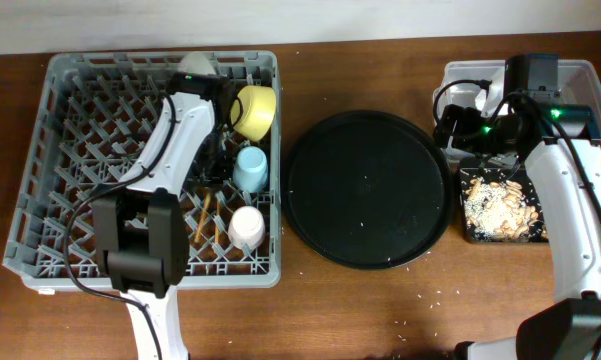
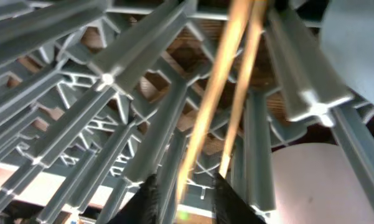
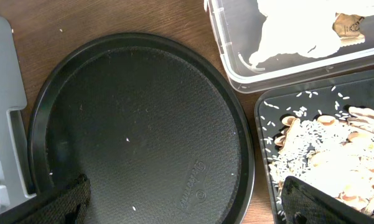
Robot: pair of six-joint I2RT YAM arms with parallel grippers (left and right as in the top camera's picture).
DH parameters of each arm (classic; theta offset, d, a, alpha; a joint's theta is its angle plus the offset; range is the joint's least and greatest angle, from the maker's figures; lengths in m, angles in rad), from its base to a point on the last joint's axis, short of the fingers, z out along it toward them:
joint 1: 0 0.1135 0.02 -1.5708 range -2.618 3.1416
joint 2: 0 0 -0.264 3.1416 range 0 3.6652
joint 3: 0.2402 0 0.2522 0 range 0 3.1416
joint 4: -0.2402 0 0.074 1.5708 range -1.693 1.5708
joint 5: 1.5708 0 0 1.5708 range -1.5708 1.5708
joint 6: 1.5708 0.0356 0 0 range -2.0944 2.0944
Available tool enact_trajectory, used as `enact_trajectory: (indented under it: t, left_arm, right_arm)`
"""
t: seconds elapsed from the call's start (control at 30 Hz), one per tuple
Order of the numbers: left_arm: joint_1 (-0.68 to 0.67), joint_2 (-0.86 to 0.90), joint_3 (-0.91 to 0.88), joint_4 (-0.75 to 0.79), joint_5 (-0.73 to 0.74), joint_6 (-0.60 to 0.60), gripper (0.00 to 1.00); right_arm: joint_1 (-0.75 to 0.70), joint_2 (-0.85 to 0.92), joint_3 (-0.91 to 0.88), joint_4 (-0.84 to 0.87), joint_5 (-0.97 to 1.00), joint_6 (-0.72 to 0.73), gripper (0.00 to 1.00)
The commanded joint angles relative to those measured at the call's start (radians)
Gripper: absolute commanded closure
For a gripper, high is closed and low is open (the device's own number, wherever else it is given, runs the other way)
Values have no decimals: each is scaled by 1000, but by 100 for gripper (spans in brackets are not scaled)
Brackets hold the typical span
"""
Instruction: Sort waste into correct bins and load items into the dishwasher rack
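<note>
Left gripper (image 2: 185,190) is straddling 2 chopsticks (image 2: 215,93) slanting steeply among dishwasher rack (image 1: 25,200) pegs, grip unclear; right gripper (image 3: 183,190) is gaping wide.

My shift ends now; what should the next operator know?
Left gripper: down in the dishwasher rack, straddling the chopsticks, grip unclear.
Right gripper: open, empty, over the round tray.
Yellow bowl, blue cup, white cup: in the rack.
Tissues, wrapper: clear tub; scraps: black tray.
To do: settle chopsticks, confirm the plate, mostly hidden.
</note>
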Motion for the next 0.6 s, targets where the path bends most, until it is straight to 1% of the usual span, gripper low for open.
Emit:
enact_trajectory:
  t: [0.0, 0.07, 0.17, 0.33, 0.43, 0.5, 0.57]
  left_arm:
    - [4, -64, 2, 3, -16, 3, 55]
    - [4, -93, 33, 1, 24, 38, 53]
    - [0, -159, 104, 2, 33, 42, 51]
    - [-19, -257, 164, 22, 32, 41, 51]
    - [-34, -355, 167, 124, 83, 41, 52]
    - [-36, -415, 167, 233, 148, 40, 52]
    - [-36, -439, 167, 290, 175, 40, 51]
  right_arm:
    - [-2, -30, 18, 0, 12, 5, 2]
    - [-2, -30, 18, 0, 12, 5, 2]
    - [-2, -30, 18, 0, 12, 5, 2]
    - [-2, -30, 18, 0, 12, 5, 2]
    - [-2, -30, 18, 0, 12, 5, 2]
    - [-2, -30, 18, 0, 12, 5, 1]
    - [-2, -30, 18, 0, 12, 5, 2]
